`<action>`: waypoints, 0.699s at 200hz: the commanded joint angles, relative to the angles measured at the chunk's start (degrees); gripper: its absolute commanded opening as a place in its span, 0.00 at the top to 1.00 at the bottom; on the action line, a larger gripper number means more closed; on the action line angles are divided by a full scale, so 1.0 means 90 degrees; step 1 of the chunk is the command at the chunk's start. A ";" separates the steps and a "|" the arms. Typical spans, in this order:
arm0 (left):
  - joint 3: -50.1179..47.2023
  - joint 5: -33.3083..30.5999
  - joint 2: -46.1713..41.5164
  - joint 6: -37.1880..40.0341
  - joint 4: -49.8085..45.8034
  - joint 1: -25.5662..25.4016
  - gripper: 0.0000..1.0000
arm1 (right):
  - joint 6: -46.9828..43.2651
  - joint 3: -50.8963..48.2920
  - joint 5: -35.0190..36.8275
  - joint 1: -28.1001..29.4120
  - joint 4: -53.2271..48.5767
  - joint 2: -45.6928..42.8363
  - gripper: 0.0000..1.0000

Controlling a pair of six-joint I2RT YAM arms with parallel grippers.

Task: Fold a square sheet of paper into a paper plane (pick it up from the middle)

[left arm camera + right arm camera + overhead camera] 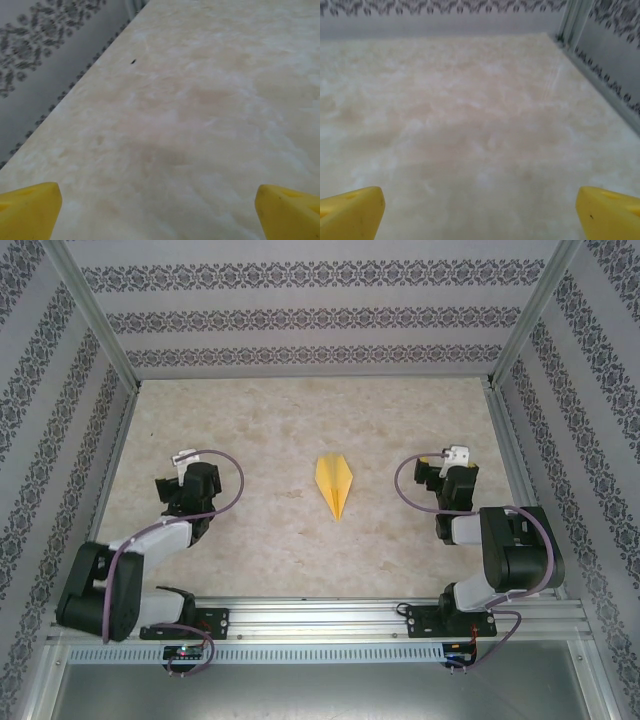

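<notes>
Yellow paper, folded into the paper plane [336,485], lies flat near the middle of the table [260,420]. In the overhead view its slim nose points to about 6 o'clock and its broad tail to 12 o'clock. A centre crease runs along its length.

Enclosure: the marbled beige table is boxed at 9, 12 and 3 o'clock by patterned walls [300,315] set in an aluminium frame [400,615]. Inside this bay are the plane and both arms.

Left gripper [160,212]: it sits at about 9 o'clock from the plane, well apart from it. Its yellow fingertips [30,210] are spread wide in the lower corners of the left wrist view, with bare table between them and nothing held. A small dark speck [133,61] marks the table toward 11 o'clock in that view.

Right gripper [480,215]: it sits at about 3 o'clock from the plane, also well apart. Its yellow fingertips [350,212] are likewise spread wide over bare table and hold nothing. The far right corner of the bay lies toward 1 o'clock in the right wrist view.
</notes>
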 commanded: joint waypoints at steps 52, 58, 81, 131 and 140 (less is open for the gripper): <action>-0.0135 0.2478 0.1281 0.1167 0.3020 0.0640 0.00 | 0.0099 0.0259 0.0213 0.0067 0.0186 -0.0149 0.02; -0.0367 0.2735 0.1369 0.1220 0.3468 0.0688 0.00 | 0.0096 0.0257 0.0215 0.0069 0.0163 -0.0161 0.02; -0.0432 0.2447 0.1441 0.0916 0.3673 0.0844 0.00 | 0.0094 0.0259 0.0213 0.0066 0.0171 -0.0157 0.02; -0.0338 0.2716 0.1488 0.1167 0.3580 0.0748 0.00 | 0.0099 0.0259 0.0210 0.0067 0.0183 -0.0158 0.02; -0.0347 0.2717 0.1505 0.1171 0.3627 0.0748 0.00 | 0.0098 0.0259 0.0215 0.0069 0.0182 -0.0154 0.02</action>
